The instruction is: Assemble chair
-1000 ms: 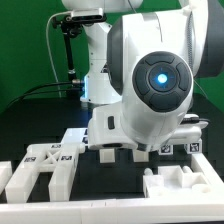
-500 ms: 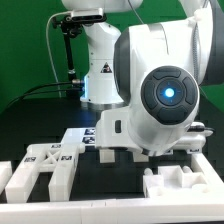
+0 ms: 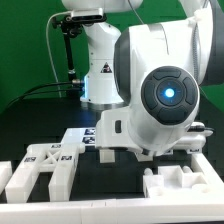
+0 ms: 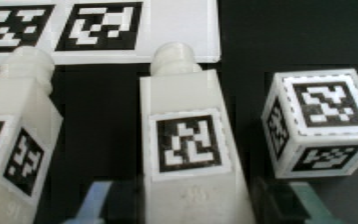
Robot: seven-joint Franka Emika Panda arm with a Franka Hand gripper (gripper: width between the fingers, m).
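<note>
White chunky plastic with a black-and-white square tag, the chair post (image 4: 190, 120) sits on the black worktop (image 4: 291, 35) between the fingers (image 4: 99, 207) of the hand (image 4: 190, 208). A tagged cube-shaped block (image 4: 327, 120) is just beside it on one side and a second post (image 4: 12, 130) on the other. Only the fingertips show, and they pinch the chair post; in the exterior view the arm's white body (image 3: 160, 90) hides both.

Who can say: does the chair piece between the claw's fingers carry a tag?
Yes, the chair piece standing in the claw shows a black-and-white square tag facing the wrist camera.
</note>
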